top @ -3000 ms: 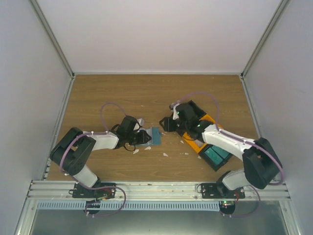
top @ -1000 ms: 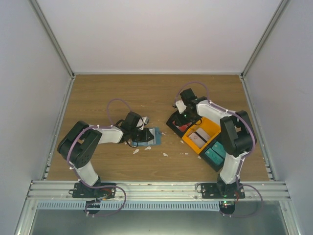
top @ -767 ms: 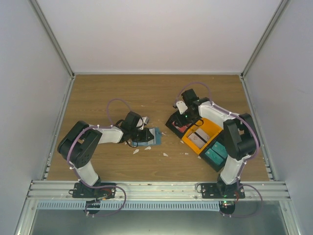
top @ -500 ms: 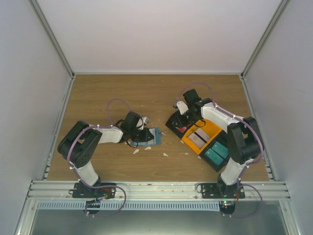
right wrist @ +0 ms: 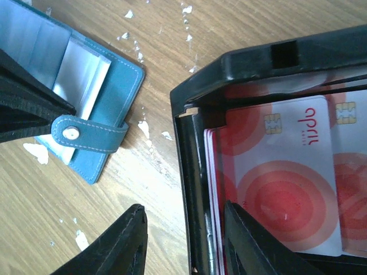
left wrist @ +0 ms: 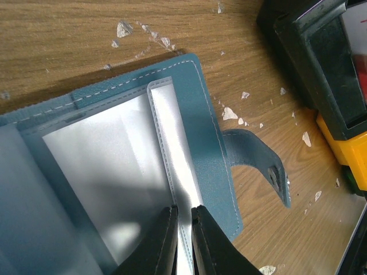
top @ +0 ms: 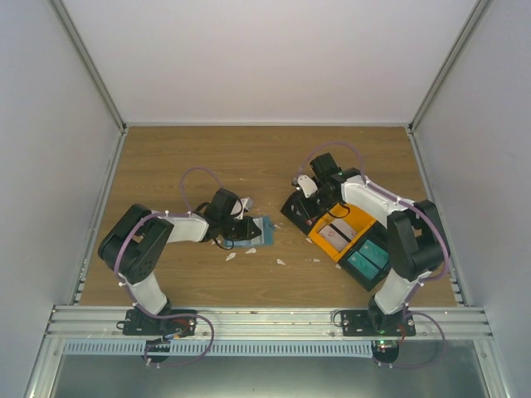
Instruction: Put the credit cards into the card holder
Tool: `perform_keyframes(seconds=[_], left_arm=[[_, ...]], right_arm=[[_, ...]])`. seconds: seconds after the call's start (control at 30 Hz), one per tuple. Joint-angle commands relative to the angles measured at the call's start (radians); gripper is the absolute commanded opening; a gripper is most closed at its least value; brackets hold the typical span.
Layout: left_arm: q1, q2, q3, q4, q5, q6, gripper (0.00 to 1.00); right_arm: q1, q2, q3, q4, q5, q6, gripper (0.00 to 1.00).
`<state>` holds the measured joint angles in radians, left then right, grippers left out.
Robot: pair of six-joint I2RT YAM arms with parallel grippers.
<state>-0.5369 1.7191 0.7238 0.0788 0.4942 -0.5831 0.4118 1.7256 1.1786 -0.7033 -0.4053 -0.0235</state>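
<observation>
The right gripper (right wrist: 183, 240) is hanging over the left wall of the black bin (top: 297, 209). Three seconds back it was reaching out toward the middle of the table (top: 182, 157), close to the card holder (top: 259, 230); since then the right arm has been swinging back to the right and settling over the bin. Its fingers (right wrist: 252, 240) are standing apart, one outside the bin wall and one inside above the cards (right wrist: 281, 172), and they have been narrowing over the last second. They are not yet clamping anything.

The cards are lying stacked in the black bin, white with red circles, their left edges just beside the wall that the right gripper is straddling. More cards are showing in the orange bin (top: 344, 222) next to it on the near right.

The left gripper (left wrist: 183, 217) has barely been moving over the last second. Its fingers are pressing almost together on a clear pocket (left wrist: 172, 143) of the card holder, which is lying open on the table to the left of the black bin, its strap sticking out toward the bin (white scraps (top: 280, 262) are dotting the wood around it).

Judging from this, the right arm is beginning a fresh pick while the left is keeping the pocket ready. The awkward part is likely to be the grip itself: with the bin wall between the fingers, the closing may be catching the wall rather than one card's edge.
</observation>
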Motion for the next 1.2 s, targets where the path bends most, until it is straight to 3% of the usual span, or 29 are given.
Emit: perform_keyframes(seconds=[0.0,0.37,0.7,1.17], left_arm=[[0.003,0.037,-0.007,-0.025,-0.039,0.012,0.13],[0.003,0.041,-0.004,-0.028,-0.038,0.015,0.13],[0.005,0.040,-0.003,-0.031,-0.039,0.018,0.13],[0.006,0.042,-0.007,-0.024,-0.039,0.015,0.12]], right_arm=[[0.007,-0.015,-0.010,-0.025,-0.032,-0.021,0.39],[0.013,0.007,0.010,0.004,0.056,0.020,0.52],[0.058,0.076,0.061,-0.028,0.148,0.009,0.52],[0.065,0.030,0.050,-0.048,0.095,-0.022,0.49]])
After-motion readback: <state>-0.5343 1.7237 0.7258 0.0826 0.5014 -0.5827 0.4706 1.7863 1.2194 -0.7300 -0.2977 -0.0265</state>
